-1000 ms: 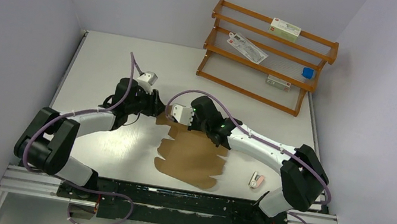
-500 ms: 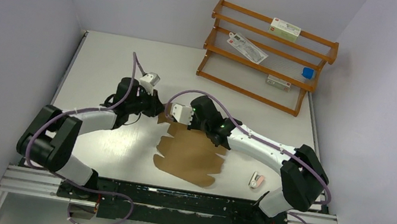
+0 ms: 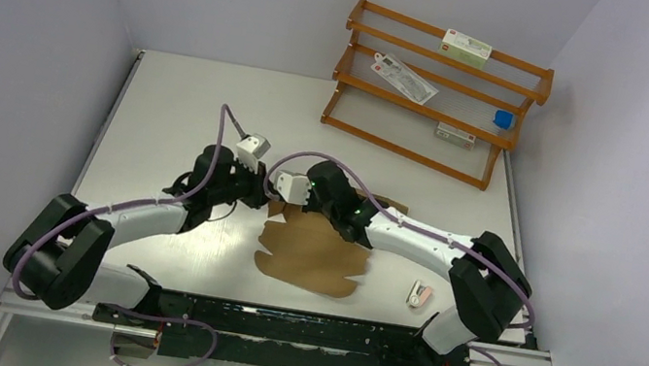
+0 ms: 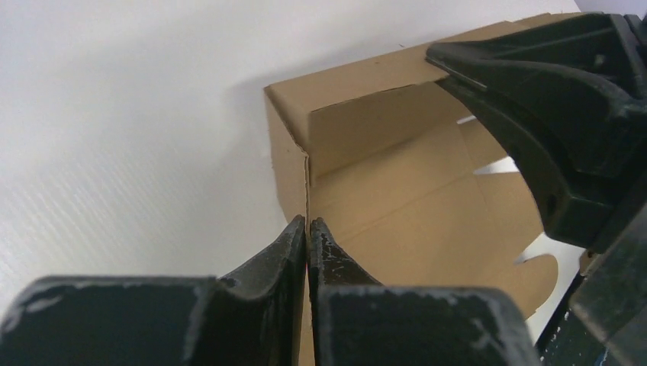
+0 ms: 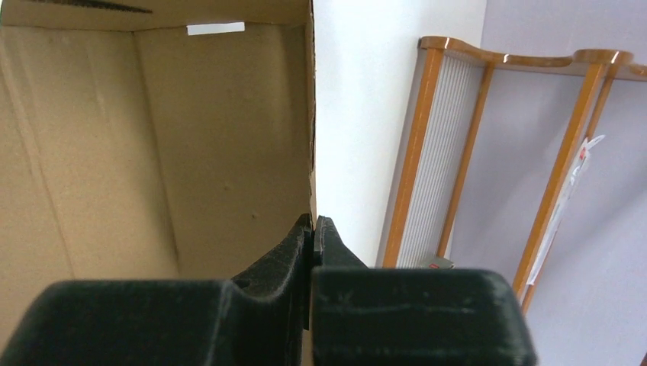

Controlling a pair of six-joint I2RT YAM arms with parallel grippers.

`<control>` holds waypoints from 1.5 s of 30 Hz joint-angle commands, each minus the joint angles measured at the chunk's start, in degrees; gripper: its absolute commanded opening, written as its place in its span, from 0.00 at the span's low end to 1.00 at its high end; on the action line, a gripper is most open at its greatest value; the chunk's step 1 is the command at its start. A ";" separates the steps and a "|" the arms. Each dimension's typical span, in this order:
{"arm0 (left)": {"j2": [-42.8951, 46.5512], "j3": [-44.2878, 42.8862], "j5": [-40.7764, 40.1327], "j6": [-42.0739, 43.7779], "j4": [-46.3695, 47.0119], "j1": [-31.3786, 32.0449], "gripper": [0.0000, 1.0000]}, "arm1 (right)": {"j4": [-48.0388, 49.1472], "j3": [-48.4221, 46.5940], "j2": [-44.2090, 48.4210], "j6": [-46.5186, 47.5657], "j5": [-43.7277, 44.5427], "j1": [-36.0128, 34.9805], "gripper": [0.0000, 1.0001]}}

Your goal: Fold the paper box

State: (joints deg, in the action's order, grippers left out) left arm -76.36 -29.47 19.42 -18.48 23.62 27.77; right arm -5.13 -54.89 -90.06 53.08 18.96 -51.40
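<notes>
Left gripper (image 4: 307,227) and right gripper (image 5: 313,223) were each clamped shut on 1 raised flap of the plain brown cardboard die-cut paper box (image 3: 314,256), which I saw lying toward the desk's (image 3: 175,110) near edge, centred.

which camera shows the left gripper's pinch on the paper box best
The left wrist view: the left gripper fills the foreground, shut on a raised wall edge of the paper box. The top external view shows that gripper small, the pinch hidden. The right wrist view shows the box's inside, not that grip.
</notes>
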 commanded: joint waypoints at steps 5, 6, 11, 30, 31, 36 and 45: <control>2.61 3.74 -8.81 -0.88 5.24 5.97 0.11 | 10.87 5.47 2.01 3.69 3.59 -3.35 0.00; 2.96 4.53 -9.65 -1.35 6.15 6.58 0.12 | 12.19 7.06 2.57 4.29 4.26 -3.76 0.00; 3.78 7.38 -13.46 -1.82 8.07 10.09 0.13 | 18.90 12.82 4.37 7.19 7.85 -6.60 0.00; 6.82 10.45 -26.84 -3.66 3.57 13.54 0.10 | 19.87 18.07 7.39 5.94 19.95 -14.00 0.20; 7.10 10.41 -27.28 -3.59 3.28 13.54 0.10 | 18.68 17.83 8.12 5.25 20.32 -14.19 0.21; 7.39 10.09 -28.73 -3.49 2.38 13.61 0.09 | 10.25 16.33 12.55 -0.02 18.79 -14.44 0.28; 7.54 7.62 -31.63 -2.39 -1.34 13.58 0.09 | -2.25 14.86 18.64 -7.08 14.91 -14.38 0.39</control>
State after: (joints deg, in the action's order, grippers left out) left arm -69.73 -19.94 -9.89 -21.32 24.10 40.99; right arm -0.78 -38.92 -74.26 49.80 36.03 -65.60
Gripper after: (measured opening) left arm 0.095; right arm 0.381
